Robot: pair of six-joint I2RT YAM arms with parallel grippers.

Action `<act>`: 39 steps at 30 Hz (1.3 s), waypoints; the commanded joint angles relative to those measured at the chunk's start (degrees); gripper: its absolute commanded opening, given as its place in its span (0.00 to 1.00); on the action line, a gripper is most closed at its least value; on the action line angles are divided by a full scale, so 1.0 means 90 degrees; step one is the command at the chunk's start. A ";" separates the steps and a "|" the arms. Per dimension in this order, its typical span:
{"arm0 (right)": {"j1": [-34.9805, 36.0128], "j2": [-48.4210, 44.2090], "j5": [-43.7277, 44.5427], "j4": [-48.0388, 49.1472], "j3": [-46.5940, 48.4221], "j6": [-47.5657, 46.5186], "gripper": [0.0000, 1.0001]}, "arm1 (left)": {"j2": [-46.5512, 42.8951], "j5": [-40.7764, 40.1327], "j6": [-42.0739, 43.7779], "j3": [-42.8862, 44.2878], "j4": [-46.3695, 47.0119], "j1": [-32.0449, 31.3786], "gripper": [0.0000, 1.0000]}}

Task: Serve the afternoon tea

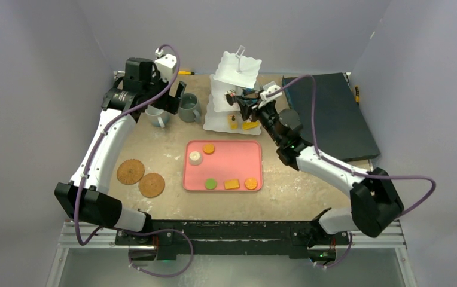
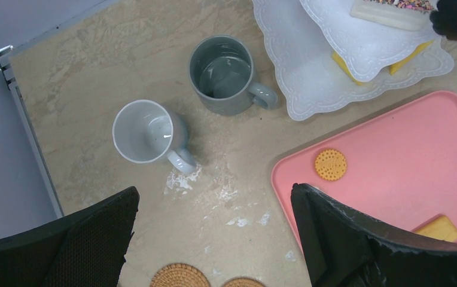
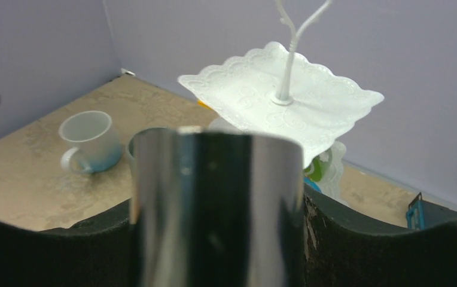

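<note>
The white three-tier stand (image 1: pixel 236 72) stands at the back centre, with yellow pastries (image 1: pixel 250 125) on its bottom tier and a sprinkled pastry (image 2: pixel 387 11) on the middle tier. My right gripper (image 1: pixel 245 106) is at the middle tier, part open around the tongs (image 3: pixel 217 191), which fill its wrist view. My left gripper (image 1: pixel 169 103) is open and empty above the white mug (image 2: pixel 145 131) and the grey mug (image 2: pixel 223 66), which stand side by side left of the stand. Two cork coasters (image 1: pixel 130 171) (image 1: pixel 151 185) lie at the front left. Several pastries, such as a round cookie (image 1: pixel 208 148), lie on the tray.
The pink tray (image 1: pixel 238 161) lies in the middle, in front of the stand. A dark flat box (image 1: pixel 328 116) lies at the back right. Pale walls close off the back and both sides.
</note>
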 commanded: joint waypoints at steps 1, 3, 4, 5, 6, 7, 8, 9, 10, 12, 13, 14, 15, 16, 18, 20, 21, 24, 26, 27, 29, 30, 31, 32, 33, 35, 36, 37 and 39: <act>0.0507 -0.0684 0.0055 0.0019 -0.0384 0.0028 0.61 | -0.0136 0.0072 0.0052 0.0182 0.0095 0.0040 0.99; 0.0887 -0.0892 0.0275 -0.0111 -0.0626 0.0044 0.61 | -0.0143 0.0077 0.0043 0.0173 0.0083 0.0048 0.99; 0.1074 -0.0980 0.0344 -0.0177 -0.0740 0.0086 0.61 | -0.0137 0.0079 0.0039 0.0159 0.0076 0.0043 0.98; 0.1247 -0.1064 0.0420 -0.0236 -0.0861 0.0153 0.61 | -0.0147 0.0082 0.0039 0.0137 0.0073 0.0042 0.98; 0.1406 -0.1129 0.0522 -0.0282 -0.0977 0.0231 0.60 | -0.0157 0.0080 0.0037 0.0118 0.0081 0.0047 0.98; 0.1553 -0.1205 0.0579 -0.0311 -0.1115 0.0414 0.60 | -0.0163 0.0082 0.0032 0.0105 0.0082 0.0044 0.98; 0.1685 -0.1274 0.0649 -0.0328 -0.1243 0.0560 0.60 | -0.0171 0.0086 0.0022 0.0104 0.0087 0.0047 0.98; 0.1807 -0.1326 0.0709 -0.0317 -0.1388 0.0668 0.60 | -0.0175 0.0089 0.0020 0.0104 0.0084 0.0043 0.98; 0.1929 -0.1343 0.0764 -0.0297 -0.1498 0.0752 0.60 | -0.0185 0.0100 0.0019 0.0104 0.0082 0.0047 0.98; 0.2133 -0.1258 0.0898 -0.0266 -0.1650 0.0858 0.60 | -0.0199 0.0111 0.0006 0.0104 0.0082 0.0043 0.98; 0.2207 -0.1183 0.0958 -0.0241 -0.1698 0.0895 0.60 | -0.0203 0.0110 0.0003 0.0105 0.0095 0.0047 0.98; 0.2248 -0.1099 0.0992 -0.0184 -0.1720 0.0924 0.60 | -0.0202 0.0109 -0.0005 0.0112 0.0084 0.0044 0.98; 0.2261 -0.1007 0.1013 -0.0147 -0.1724 0.0941 0.60 | -0.0211 0.0121 -0.0015 0.0114 0.0087 0.0052 0.98; 0.2266 -0.0896 0.1038 -0.0100 -0.1720 0.0949 0.60 | -0.0213 0.0127 -0.0011 0.0113 0.0074 0.0046 0.98; 0.2261 -0.0630 0.1095 -0.0008 -0.1649 0.0934 0.60 | -0.0234 0.0107 -0.0003 0.0113 0.0064 0.0046 0.98; 0.2261 -0.0303 0.1112 0.0074 -0.1509 0.0928 0.60 | -0.0258 0.0083 0.0012 0.0113 0.0043 0.0052 0.98; 0.2265 -0.0105 0.1110 0.0151 -0.1462 0.0926 0.60 | -0.0268 0.0072 0.0027 0.0113 0.0047 0.0057 0.98; 0.2266 0.0404 0.1135 0.0380 -0.1292 0.0939 0.60 | -0.0264 0.0068 0.0027 0.0113 0.0047 0.0055 0.98; 0.2261 0.0710 0.1084 0.0516 -0.1178 0.0925 0.60 | -0.0258 0.0081 0.0017 0.0119 0.0053 0.0056 0.98; 0.2261 0.0834 0.1043 0.0555 -0.1129 0.0912 0.60 | -0.0259 0.0082 0.0017 0.0120 0.0066 0.0057 0.98; 0.2262 0.1077 0.1028 0.0660 -0.1020 0.0860 0.60 | -0.0248 0.0082 0.0017 0.0130 0.0067 0.0055 0.98; 0.2261 0.1160 0.1027 0.0697 -0.0964 0.0848 0.60 | -0.0235 0.0087 0.0027 0.0133 0.0068 0.0052 0.98; 0.2261 0.1241 0.1039 0.0728 -0.0919 0.0829 0.61 | -0.0227 0.0084 0.0037 0.0133 0.0072 0.0063 0.98; 0.2257 0.1308 0.1053 0.0755 -0.0872 0.0810 0.60 | -0.0225 0.0079 0.0042 0.0138 0.0077 0.0064 0.98; 0.2261 0.1369 0.1052 0.0789 -0.0845 0.0806 0.60 | -0.0222 0.0077 0.0045 0.0133 0.0081 0.0064 0.98; 0.2264 0.1489 0.1056 0.0840 -0.0787 0.0775 0.60 | -0.0215 0.0070 0.0046 0.0123 0.0097 0.0070 0.98; 0.2263 0.1557 0.1040 0.0862 -0.0758 0.0755 0.60 | -0.0212 0.0079 0.0048 0.0115 0.0106 0.0071 0.98; 0.2265 0.1621 0.1035 0.0888 -0.0727 0.0730 0.60 | -0.0208 0.0080 0.0048 0.0109 0.0115 0.0075 0.98; 0.2261 0.1742 0.1024 0.0916 -0.0670 0.0681 0.60 | -0.0204 0.0087 0.0041 0.0104 0.0121 0.0088 0.98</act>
